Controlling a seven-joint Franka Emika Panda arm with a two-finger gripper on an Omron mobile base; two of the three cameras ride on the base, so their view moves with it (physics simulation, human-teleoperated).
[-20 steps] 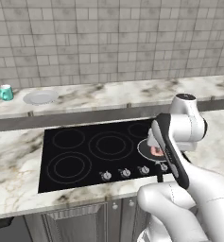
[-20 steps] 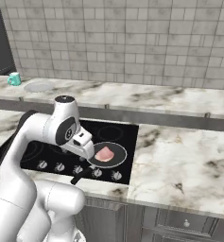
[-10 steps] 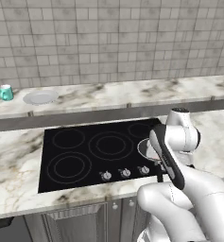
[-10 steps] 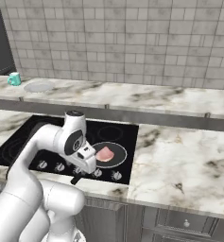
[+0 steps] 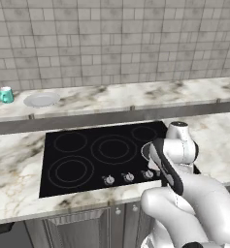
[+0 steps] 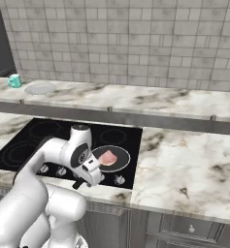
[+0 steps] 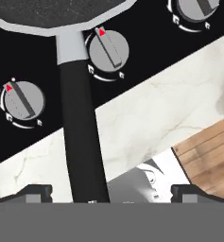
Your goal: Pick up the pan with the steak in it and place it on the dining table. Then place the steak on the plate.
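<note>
A small round black frying pan [image 6: 110, 159] with a pale rim sat on the black glass cooktop [image 5: 82, 160], at centre in the right base view, with a flat pink raw steak [image 6: 107, 157] inside. In the hand view its straight black handle [image 7: 81, 137] ran down the middle, between the two dark fingertips [image 7: 35, 192] of the gripper [image 7: 111, 196], which stood wide apart, touching nothing. A pale round plate [image 5: 41, 100] lay on the marble-topped dining table [image 5: 136, 97] at upper left, beside a teal cup [image 5: 7, 95].
</note>
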